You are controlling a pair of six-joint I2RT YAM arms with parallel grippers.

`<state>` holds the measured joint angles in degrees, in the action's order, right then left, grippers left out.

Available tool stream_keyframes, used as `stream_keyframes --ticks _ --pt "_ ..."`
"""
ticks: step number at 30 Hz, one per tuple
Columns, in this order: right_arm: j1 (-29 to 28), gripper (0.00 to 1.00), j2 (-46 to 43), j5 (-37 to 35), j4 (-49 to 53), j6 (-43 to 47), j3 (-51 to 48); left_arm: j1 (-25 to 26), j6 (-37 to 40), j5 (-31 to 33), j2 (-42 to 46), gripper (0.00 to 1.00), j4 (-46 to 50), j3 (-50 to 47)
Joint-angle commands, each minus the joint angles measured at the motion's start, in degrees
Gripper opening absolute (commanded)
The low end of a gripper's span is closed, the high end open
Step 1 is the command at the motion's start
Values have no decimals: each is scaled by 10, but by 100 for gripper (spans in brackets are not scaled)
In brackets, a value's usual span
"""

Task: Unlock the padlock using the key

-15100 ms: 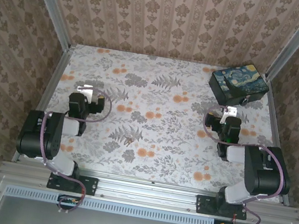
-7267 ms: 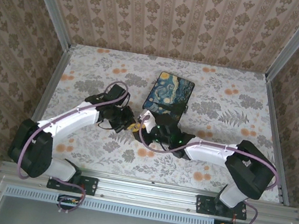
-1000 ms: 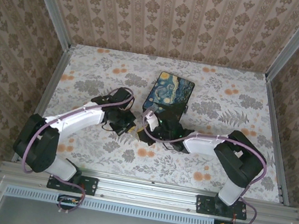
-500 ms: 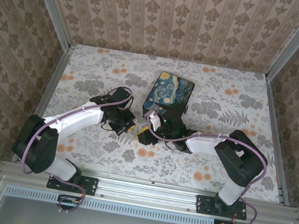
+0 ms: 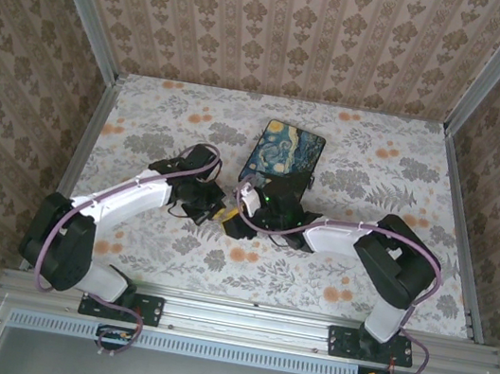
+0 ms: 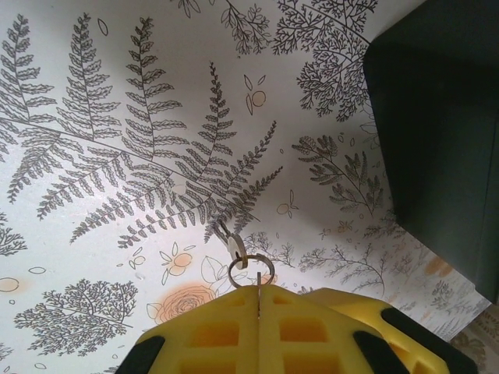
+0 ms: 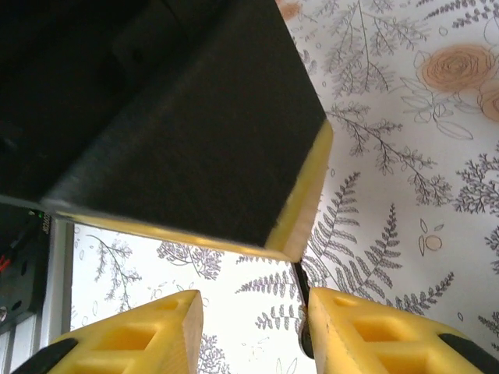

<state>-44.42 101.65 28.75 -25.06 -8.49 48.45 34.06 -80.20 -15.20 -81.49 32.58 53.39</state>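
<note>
My left gripper is shut on the key, a thin metal edge pinched between its yellow fingers. A key ring hangs from it, with a small metal piece on the ring above the flowered table. My right gripper stands open, tip to tip with the left one. A thin dark strip lies against the inner face of its right finger, below a black block with a yellow edge. A small yellow patch shows between the grippers; padlock or finger pad, I cannot tell.
The box with the blue-and-yellow painted lid lies just behind the two grippers. A black bulk stands at the right of the left wrist view. Patterned walls close in the flowered table on three sides.
The right gripper has shifted slightly back and forth beside the left gripper's tip. The left arm has barely moved. Much earlier both arms were folded back and the box stood far right.
</note>
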Motion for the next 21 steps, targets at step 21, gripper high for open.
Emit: stream_keyframes --ticks 21 --pt "-9 17 26 -53 4 22 18 -3 -27 -13 24 0 0 3"
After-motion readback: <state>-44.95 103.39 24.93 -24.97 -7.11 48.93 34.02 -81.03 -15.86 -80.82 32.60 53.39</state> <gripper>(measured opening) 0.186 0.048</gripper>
